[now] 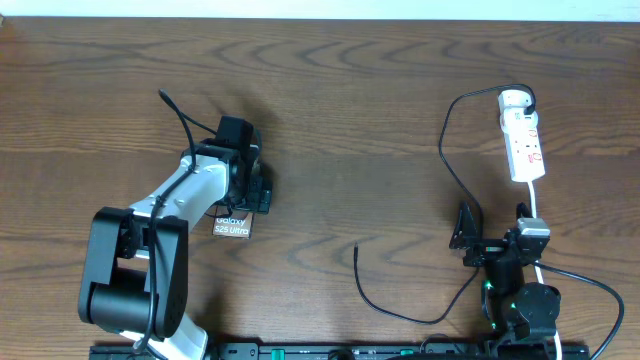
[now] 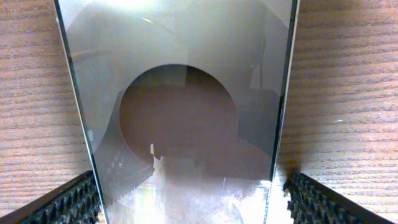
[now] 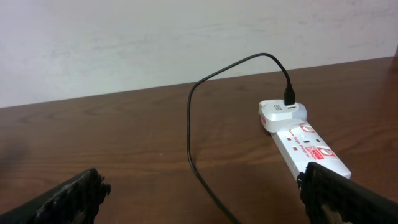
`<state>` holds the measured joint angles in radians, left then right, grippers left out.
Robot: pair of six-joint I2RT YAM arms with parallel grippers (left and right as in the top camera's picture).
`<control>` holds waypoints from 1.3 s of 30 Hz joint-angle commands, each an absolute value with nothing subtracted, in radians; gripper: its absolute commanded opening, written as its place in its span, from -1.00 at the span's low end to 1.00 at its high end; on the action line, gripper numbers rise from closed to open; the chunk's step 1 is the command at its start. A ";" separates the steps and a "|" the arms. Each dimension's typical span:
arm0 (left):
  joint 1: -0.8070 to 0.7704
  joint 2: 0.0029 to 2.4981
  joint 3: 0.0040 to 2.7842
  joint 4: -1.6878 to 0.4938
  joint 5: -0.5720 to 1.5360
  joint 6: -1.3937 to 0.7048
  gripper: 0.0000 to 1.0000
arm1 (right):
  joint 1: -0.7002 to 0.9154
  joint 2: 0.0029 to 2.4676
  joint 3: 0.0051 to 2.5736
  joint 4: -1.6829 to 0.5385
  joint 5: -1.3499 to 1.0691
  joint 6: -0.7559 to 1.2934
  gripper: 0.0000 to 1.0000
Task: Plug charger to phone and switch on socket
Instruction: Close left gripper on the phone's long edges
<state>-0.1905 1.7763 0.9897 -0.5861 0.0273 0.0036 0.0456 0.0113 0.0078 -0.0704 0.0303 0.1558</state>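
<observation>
The phone (image 1: 232,226) lies on the table left of centre, mostly hidden under my left gripper (image 1: 250,188); only its end with white "Galaxy" lettering shows. In the left wrist view the phone (image 2: 180,93) fills the middle, and the open left gripper (image 2: 186,205) has a finger at each long edge. The socket (image 1: 524,140) lies at the far right with the charger cable (image 1: 443,140) plugged into its far end. The cable loops down to its free plug tip (image 1: 357,251) on the table. My right gripper (image 1: 497,236) is open and empty over the cable (image 3: 189,130), just short of the socket (image 3: 308,146).
A white adapter (image 3: 282,113) sits in the socket's far end. The socket's white cord (image 1: 535,205) runs toward the right arm's base. The table's far edge meets a pale wall (image 3: 155,43).
</observation>
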 commanded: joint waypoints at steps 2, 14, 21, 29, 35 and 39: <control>-0.180 1.794 0.958 -0.588 -0.027 0.002 0.73 | 0.052 0.009 0.006 -0.073 0.031 0.148 0.99; -0.180 1.794 0.958 -0.588 -0.027 0.002 0.49 | 0.052 0.009 0.006 -0.073 0.031 0.148 0.99; -0.180 1.794 0.958 -0.588 -0.027 0.002 0.37 | 0.052 0.009 0.006 -0.073 0.031 0.148 0.99; -0.180 1.794 0.958 -0.588 -0.027 0.002 -0.09 | 0.052 0.009 0.006 -0.073 0.031 0.148 0.99; -0.180 1.794 0.958 -0.587 -0.027 0.002 -0.49 | 0.052 0.009 0.006 -0.073 0.031 0.148 0.99; -0.180 1.794 0.958 -0.585 -0.027 0.002 -0.63 | 0.052 0.009 0.006 -0.073 0.031 0.148 0.99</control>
